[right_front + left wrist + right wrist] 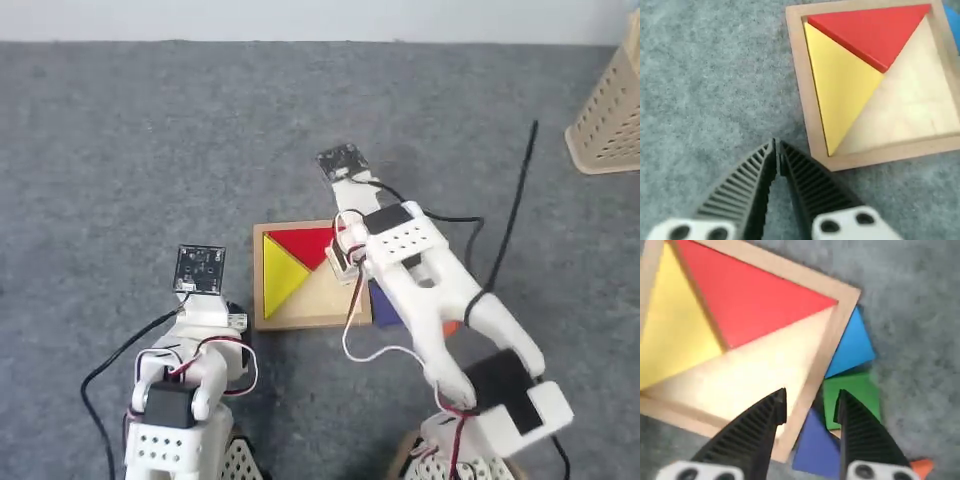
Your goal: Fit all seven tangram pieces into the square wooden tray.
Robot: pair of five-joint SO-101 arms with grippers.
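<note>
Next piece waits beside the tray
Right jaws, partly open and empty, hang over the tray (836,335) rim, centre frame; best straddle opposite edges of the green piece (852,395) just outside. Left jaws closed.

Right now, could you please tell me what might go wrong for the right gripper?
The right gripper hangs open astride the tray rim; lowering could strike it and shift the tray. The green piece, light blue piece and dark blue piece crowd beside the rim, so grasping one may nudge others.
</note>
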